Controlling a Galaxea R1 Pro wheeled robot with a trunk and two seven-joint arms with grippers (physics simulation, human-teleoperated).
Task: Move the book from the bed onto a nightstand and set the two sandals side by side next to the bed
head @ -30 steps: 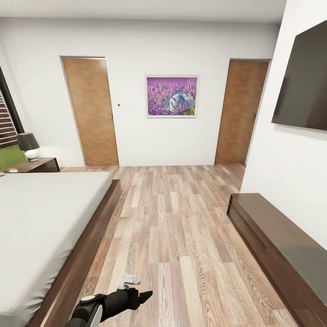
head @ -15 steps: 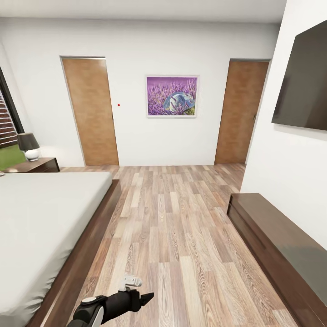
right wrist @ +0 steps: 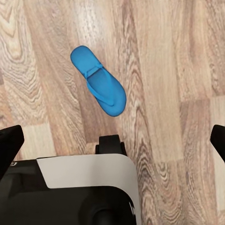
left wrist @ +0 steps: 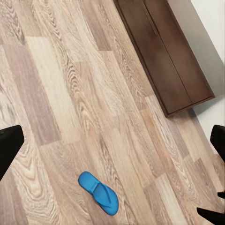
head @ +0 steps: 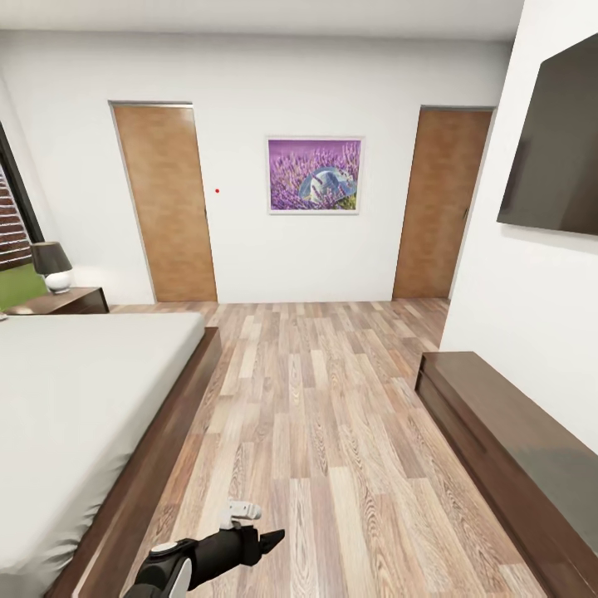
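Note:
The bed (head: 75, 399), with its grey mattress and dark frame, runs along the left of the head view. One nightstand (head: 71, 301) stands beyond it. The book is out of view. A blue sandal (left wrist: 98, 193) lies on the plank floor below my left gripper (left wrist: 112, 145), whose fingers (left wrist: 9, 147) stand wide open and empty. That left gripper (head: 270, 541) hangs low beside the bed frame. A blue sandal (right wrist: 98, 80) also lies under my right gripper (right wrist: 112, 140), which is open and empty. I cannot tell whether it is the same sandal.
A low dark cabinet (head: 498, 423) runs along the right wall under a wall TV (head: 552, 145). Two wooden doors (head: 166, 203) flank a purple picture on the far wall. A lamp (head: 52, 266) sits on the nightstand. My base (right wrist: 84, 187) is close to the sandal.
My left gripper has edged slightly to the right. Nothing else has visibly changed.

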